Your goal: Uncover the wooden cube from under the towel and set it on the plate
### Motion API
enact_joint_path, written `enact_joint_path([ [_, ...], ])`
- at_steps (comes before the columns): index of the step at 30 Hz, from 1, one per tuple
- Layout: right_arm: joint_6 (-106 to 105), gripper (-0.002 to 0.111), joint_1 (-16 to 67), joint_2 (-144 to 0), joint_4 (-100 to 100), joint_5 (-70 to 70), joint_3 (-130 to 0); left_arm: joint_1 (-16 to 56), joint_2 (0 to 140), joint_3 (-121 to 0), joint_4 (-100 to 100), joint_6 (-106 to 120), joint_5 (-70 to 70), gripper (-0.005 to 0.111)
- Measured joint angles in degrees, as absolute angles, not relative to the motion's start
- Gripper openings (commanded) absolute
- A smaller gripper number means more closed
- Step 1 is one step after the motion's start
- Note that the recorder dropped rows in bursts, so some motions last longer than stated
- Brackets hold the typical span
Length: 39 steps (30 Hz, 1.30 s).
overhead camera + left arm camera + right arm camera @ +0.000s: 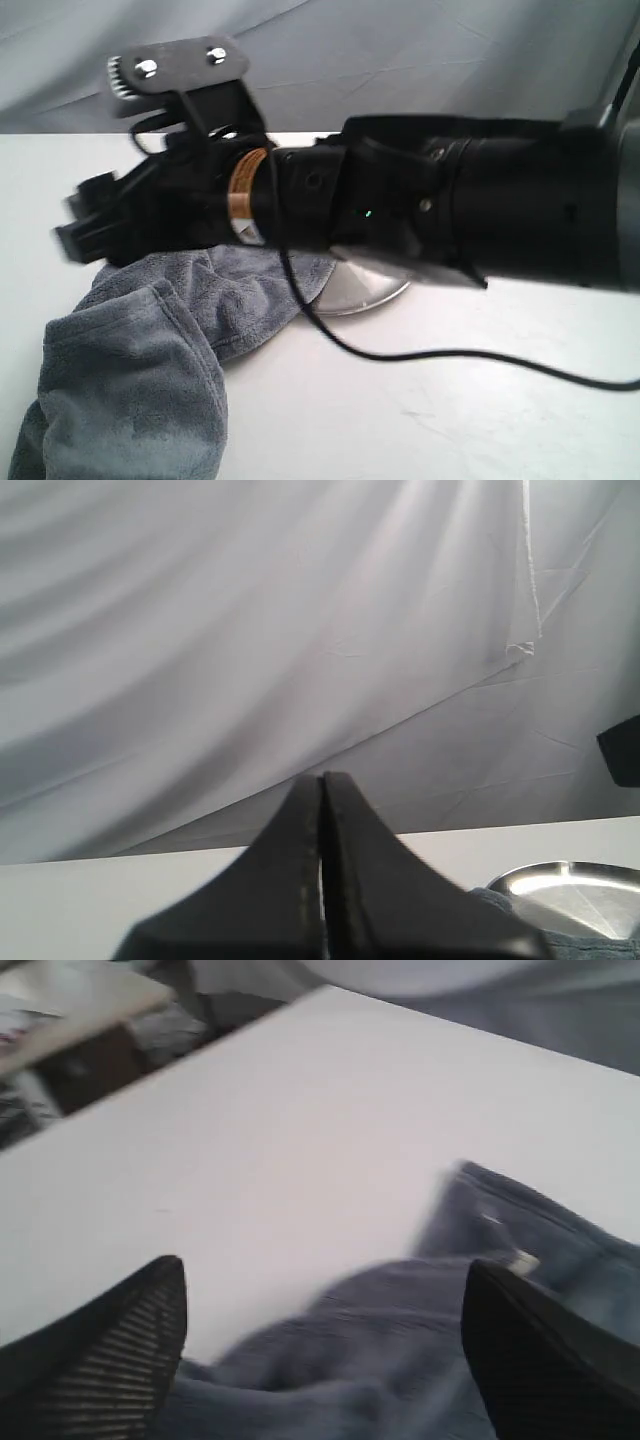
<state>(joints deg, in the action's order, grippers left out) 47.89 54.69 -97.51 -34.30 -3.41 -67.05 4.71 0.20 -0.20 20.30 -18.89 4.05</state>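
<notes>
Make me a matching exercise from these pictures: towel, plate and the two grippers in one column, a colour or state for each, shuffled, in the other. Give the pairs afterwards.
Column one
1. towel
2. plate
3. left gripper
4. right gripper

Column two
A. fingers pressed together
B. slate grey, crumpled
C. fingers spread wide apart
D. shiny metal, round

Pairs: 1-B, 2-D, 3-A, 4-C
</notes>
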Motion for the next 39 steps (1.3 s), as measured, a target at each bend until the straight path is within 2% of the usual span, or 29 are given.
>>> enact_joint_path([
  [4,47.9,0.068,46.2,-98.3,-33.4,15.2,-69.1,4.7,0.2,-0.2,20.3,-18.9,4.1,0.000],
  [13,47.9,0.064,44.1,-106.7,-31.4,21.2,-71.1,4.7,0.2,-0.2,20.3,-18.9,4.1,0.000],
  [16,44.7,0.063,43.6,-111.4,-28.4,26.9,-75.9,4.7,0.2,-0.2,20.3,-18.9,4.1,0.000],
  [23,20.3,0.063,38.2,-120.0,-0.8,44.8,-93.6,4.7,0.2,-0.2,20.3,-18.9,4.1,0.000],
  [28,15.0,0.063,36.0,-126.3,0.8,56.2,-100.4,4.7,0.2,-0.2,20.3,-18.9,4.1,0.000],
  [32,14.5,0.063,36.0,-129.2,0.0,57.7,-101.0,4.7,0.2,-0.2,20.3,-18.9,4.1,0.000],
  [39,14.4,0.063,36.0,-129.9,5.3,51.2,-101.7,4.7,0.2,-0.2,20.3,-18.9,4.1,0.000],
])
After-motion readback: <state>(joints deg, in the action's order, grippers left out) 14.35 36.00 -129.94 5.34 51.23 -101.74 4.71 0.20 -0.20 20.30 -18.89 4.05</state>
